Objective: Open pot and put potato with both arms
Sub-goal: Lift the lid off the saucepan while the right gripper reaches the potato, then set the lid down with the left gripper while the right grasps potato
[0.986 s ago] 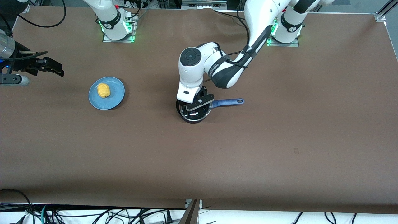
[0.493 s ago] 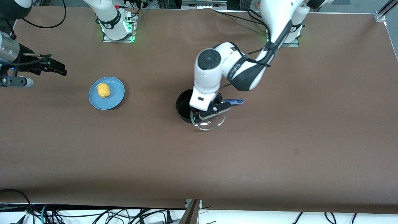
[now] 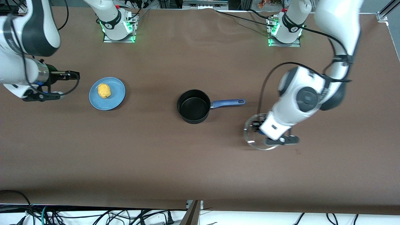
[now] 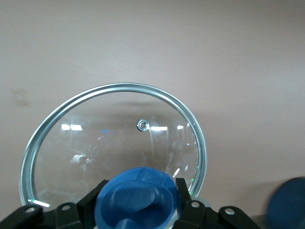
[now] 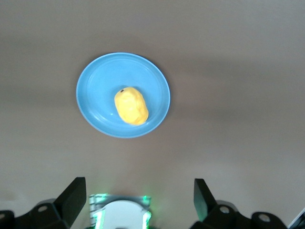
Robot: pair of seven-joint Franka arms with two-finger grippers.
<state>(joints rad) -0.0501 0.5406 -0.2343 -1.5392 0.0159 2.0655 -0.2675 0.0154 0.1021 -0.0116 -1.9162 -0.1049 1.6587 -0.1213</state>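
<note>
Gripping the lid [image 4: 114,157] by its blue knob [image 4: 136,196], left gripper [image 3: 275,136] clamps it over the table [image 3: 200,162]; right gripper [image 5: 138,200], fingers spread and empty, hangs near the potato [image 5: 130,106]; pot [image 3: 193,106] uncovered.

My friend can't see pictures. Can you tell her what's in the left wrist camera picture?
The left gripper is shut on the blue knob of a round glass lid, holding the lid over the brown table. Both black fingers squeeze the knob from either side, and the table shows through the glass.
</note>
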